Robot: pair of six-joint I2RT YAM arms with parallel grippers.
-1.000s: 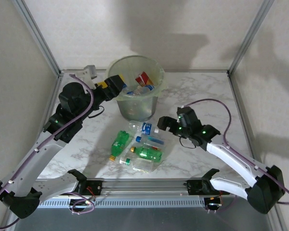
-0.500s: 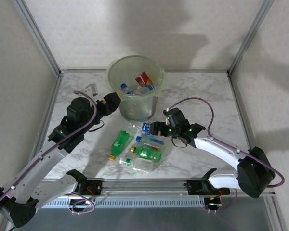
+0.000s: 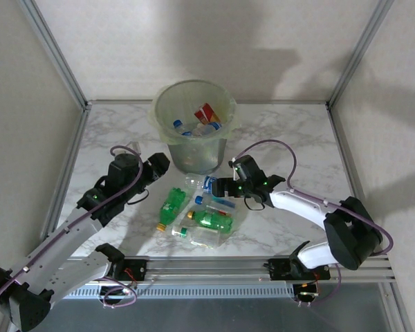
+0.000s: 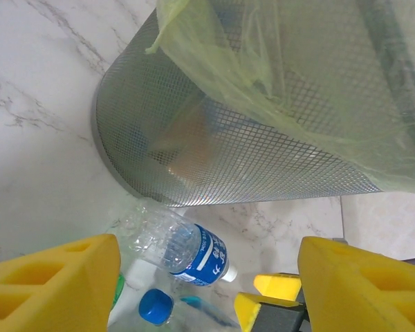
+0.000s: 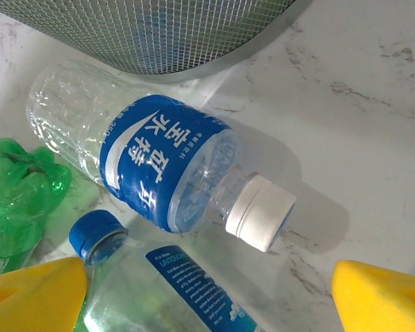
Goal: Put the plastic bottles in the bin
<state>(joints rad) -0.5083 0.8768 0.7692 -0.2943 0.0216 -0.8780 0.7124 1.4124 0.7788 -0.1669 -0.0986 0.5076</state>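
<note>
The bin (image 3: 194, 155) is a round mesh bucket lined with a pale-green bag, and it holds a few plastic bottles (image 3: 206, 116). Several more lie in a cluster (image 3: 200, 211) on the marble in front of it. Nearest the bin is a clear bottle with a blue label and white cap (image 5: 159, 166), also seen from the left wrist as the blue-label bottle (image 4: 187, 249). My right gripper (image 5: 207, 294) hovers open just over its cap end, beside a blue-capped bottle (image 5: 152, 290). My left gripper (image 4: 207, 266) is open and empty, raised beside the bin's wall (image 4: 228, 145).
A green bottle (image 3: 171, 205) and an orange-capped green one (image 3: 211, 220) lie nearer the arms' bases. The right gripper's yellow fingers (image 4: 277, 304) show between my left pads. Metal frame posts and walls bound the table; a rail (image 3: 207, 266) runs along the near edge.
My left gripper has left the bin's rim, dropped beside the bin and narrowed somewhat. My right gripper has moved left, down to the blue-label bottle.
</note>
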